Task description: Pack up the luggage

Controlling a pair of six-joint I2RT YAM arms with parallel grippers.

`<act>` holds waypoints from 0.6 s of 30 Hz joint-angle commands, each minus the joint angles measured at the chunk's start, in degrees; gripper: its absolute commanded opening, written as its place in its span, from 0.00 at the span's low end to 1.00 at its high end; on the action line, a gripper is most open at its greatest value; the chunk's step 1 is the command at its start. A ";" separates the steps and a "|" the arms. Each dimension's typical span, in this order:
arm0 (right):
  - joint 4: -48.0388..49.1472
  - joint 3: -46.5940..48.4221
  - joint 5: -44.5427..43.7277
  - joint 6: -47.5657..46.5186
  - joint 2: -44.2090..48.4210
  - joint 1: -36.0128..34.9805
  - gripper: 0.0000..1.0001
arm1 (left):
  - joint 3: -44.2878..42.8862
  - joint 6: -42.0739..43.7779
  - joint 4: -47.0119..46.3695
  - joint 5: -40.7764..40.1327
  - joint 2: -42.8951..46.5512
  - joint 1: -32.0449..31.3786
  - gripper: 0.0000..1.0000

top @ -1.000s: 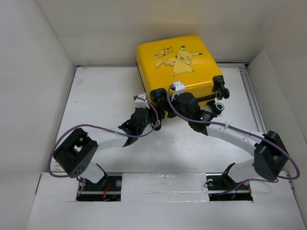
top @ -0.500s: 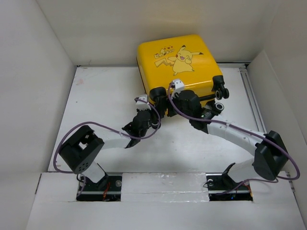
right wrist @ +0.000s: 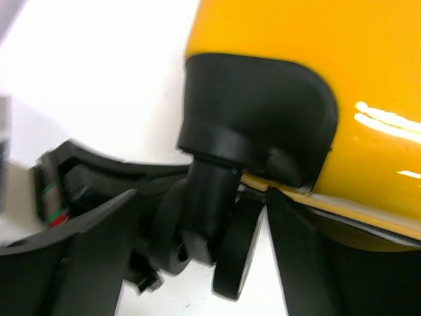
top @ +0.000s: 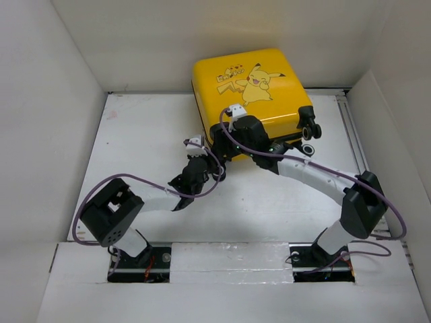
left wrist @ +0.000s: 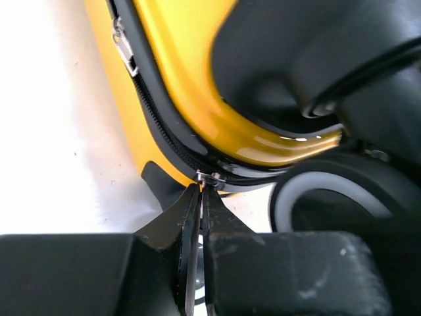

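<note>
Pikachu cartoon (top: 254, 82) and small illegible lettering (top: 227, 79) on yellow luggage (top: 283, 101) shell

White table (top: 141, 155), yellow luggage (top: 283, 101) lying at far edge

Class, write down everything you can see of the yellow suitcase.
The suitcase is a glossy yellow hard shell with a Pikachu cartoon on its upper face, black zip trim and black corner wheels. It lies flat, lid up, at the far side of the table. At its near corner the left tool is shut on a metal zip pull, and the open right tool straddles a wheel.
</note>
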State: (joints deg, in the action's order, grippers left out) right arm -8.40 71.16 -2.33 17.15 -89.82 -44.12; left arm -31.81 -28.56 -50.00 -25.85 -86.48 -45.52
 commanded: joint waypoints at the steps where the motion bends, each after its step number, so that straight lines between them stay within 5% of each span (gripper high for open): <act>1: -2.13 2.94 -8.30 -0.71 -2.02 -1.06 0.76 | 0.87 2.28 -2.56 -2.98 2.89 -0.01 0.00; 6: -4.42 1.62 -10.07 -2.81 -2.55 -1.06 0.65 | 0.88 2.98 -2.03 -3.51 2.89 0.51 0.00; 8: -5.04 1.10 -6.14 -3.35 -2.55 -0.19 0.44 | 0.88 2.98 -1.51 -4.03 3.42 0.52 0.00; 9: -5.04 1.09 -5.07 -3.96 -2.55 0.69 0.18 | 0.88 3.50 -0.90 -4.04 3.42 0.52 0.00; 11: -5.04 -0.22 -4.53 -3.96 -1.41 1.31 0.01 | 0.88 4.03 0.42 -5.52 3.95 0.52 0.00; 18: -3.99 -5.32 -2.25 -5.02 5.26 2.54 0.00 | 2.80 5.27 5.60 -8.51 7.19 3.06 0.00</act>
State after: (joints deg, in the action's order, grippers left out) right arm -6.24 68.49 -4.97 15.84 -87.85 -43.90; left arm -31.11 -25.54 -46.92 -26.17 -82.94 -45.39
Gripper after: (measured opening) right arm 0.586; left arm 0.003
